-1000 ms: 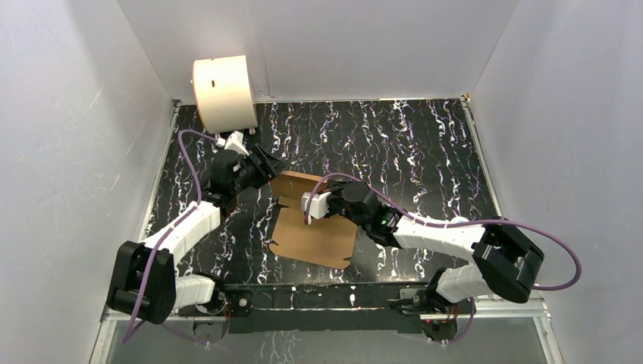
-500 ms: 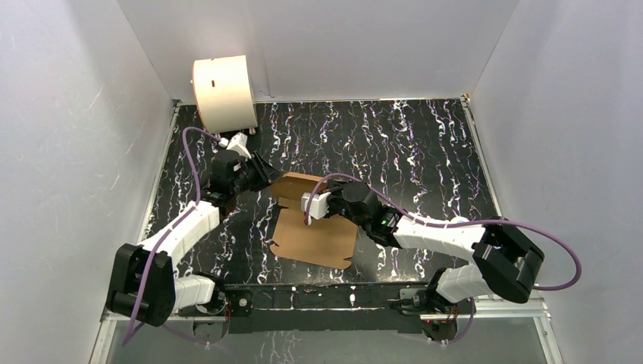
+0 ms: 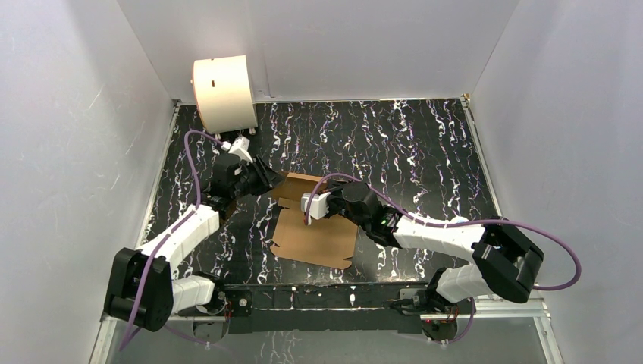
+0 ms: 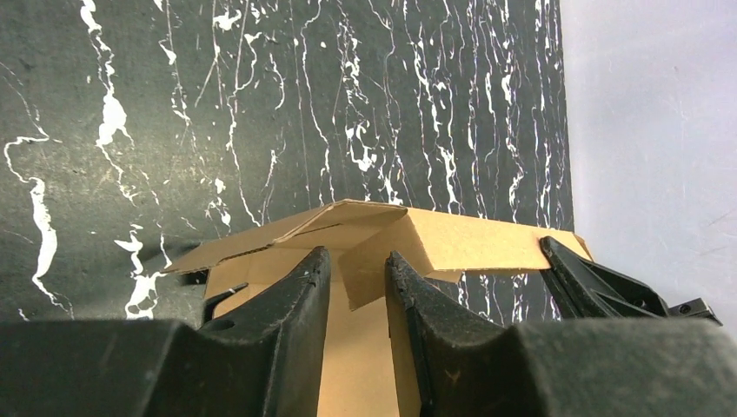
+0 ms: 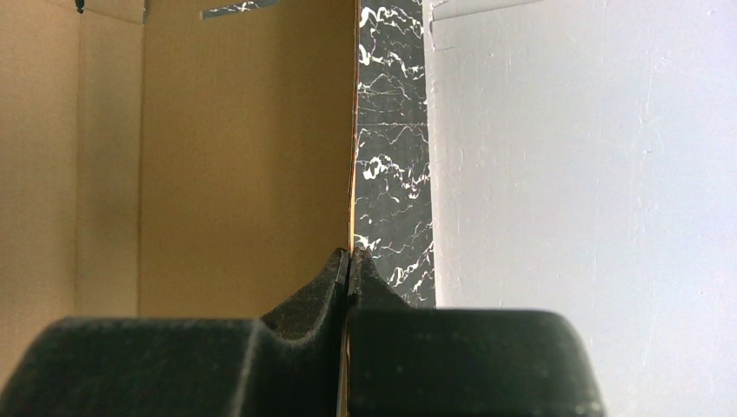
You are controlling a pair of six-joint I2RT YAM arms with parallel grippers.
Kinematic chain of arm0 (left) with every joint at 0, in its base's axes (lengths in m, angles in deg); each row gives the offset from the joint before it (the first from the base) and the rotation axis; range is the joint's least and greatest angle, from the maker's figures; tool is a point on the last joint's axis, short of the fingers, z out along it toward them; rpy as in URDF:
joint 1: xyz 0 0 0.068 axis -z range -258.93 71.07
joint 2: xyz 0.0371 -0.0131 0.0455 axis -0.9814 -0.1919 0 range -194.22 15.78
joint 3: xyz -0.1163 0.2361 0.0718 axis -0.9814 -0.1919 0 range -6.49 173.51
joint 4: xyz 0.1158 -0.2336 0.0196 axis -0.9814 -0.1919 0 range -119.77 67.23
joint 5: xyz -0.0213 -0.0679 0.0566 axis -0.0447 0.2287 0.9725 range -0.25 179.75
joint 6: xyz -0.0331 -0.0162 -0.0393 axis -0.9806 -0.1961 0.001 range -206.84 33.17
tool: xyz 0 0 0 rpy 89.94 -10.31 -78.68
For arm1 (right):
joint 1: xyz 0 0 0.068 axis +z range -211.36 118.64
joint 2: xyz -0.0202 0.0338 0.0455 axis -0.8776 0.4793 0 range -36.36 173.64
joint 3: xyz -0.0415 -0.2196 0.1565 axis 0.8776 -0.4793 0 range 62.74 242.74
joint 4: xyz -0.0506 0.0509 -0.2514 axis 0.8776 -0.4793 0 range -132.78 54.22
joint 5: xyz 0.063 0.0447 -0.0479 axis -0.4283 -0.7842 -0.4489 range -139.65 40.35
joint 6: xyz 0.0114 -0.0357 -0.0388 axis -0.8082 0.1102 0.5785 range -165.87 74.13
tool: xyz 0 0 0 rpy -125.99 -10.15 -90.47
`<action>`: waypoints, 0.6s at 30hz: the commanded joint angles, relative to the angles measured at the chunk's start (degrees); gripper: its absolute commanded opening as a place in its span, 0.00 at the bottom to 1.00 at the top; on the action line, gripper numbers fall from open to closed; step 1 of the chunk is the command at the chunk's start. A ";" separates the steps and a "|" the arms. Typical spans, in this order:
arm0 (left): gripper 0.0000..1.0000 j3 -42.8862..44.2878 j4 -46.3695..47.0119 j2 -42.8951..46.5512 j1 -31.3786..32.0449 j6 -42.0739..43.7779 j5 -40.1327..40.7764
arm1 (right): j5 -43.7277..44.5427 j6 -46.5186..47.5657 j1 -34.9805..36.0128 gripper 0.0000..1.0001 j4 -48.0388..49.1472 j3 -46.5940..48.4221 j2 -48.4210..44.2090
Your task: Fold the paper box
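The paper box (image 3: pixel 312 236) is brown cardboard lying partly folded in the middle of the table, with its far end raised. My left gripper (image 3: pixel 273 182) is at the box's far-left corner. In the left wrist view my left gripper (image 4: pixel 358 261) is open, and a corner flap of the box (image 4: pixel 382 248) hangs between its fingertips. My right gripper (image 3: pixel 302 205) reaches in from the right. In the right wrist view my right gripper (image 5: pixel 349 259) is shut on the thin edge of an upright box wall (image 5: pixel 226 156). Its black fingers (image 4: pixel 600 287) also show in the left wrist view.
A cream-white cylindrical drum (image 3: pixel 224 92) stands at the back left corner. White walls (image 3: pixel 91 152) close in the black marbled table (image 3: pixel 394 144) on three sides. The right wrist view shows a wall (image 5: pixel 591 156) close beside the box.
My left gripper has come nearer and narrowed, closing in on the box's far-left corner flap. The right arm and the box have not visibly moved.
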 commanded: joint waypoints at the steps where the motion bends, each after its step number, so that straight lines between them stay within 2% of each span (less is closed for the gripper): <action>1: 0.29 -0.21 0.20 0.09 1.69 0.15 -1.30 | -1.36 0.50 -0.06 0.00 3.44 2.25 0.54; 13: 0.31 -1.46 1.90 -1.05 2.81 2.18 2.35 | -1.26 2.40 0.41 0.00 1.32 2.57 2.88; 18: 0.33 -3.91 1.28 0.35 2.86 3.17 3.37 | 1.67 5.65 1.95 0.00 1.22 1.99 3.33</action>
